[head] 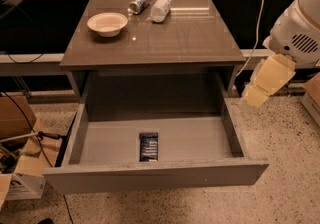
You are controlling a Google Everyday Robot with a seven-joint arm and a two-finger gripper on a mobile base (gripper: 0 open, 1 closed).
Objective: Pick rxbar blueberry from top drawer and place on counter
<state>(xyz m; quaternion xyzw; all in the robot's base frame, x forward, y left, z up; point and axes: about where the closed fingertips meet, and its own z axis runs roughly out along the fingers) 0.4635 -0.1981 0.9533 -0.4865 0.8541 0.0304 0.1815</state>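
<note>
The rxbar blueberry [148, 146], a dark navy-black flat bar, lies on the grey bottom of the open top drawer [200, 140], near its front middle. The counter [170, 33] is the glossy grey-brown top above the drawer. My gripper [256, 95], a pale tan piece under the white arm housing [297, 35], hangs at the right, outside the drawer's right wall and above the floor. It is well to the right of the bar and holds nothing that I can see.
On the counter's back part stand a cream bowl [107, 23], a silver-blue can [140, 3] lying down and a clear plastic bottle [161, 8] lying down. Cardboard boxes [17, 168] and cables sit on the floor at left. A white cable [257, 18] hangs at right.
</note>
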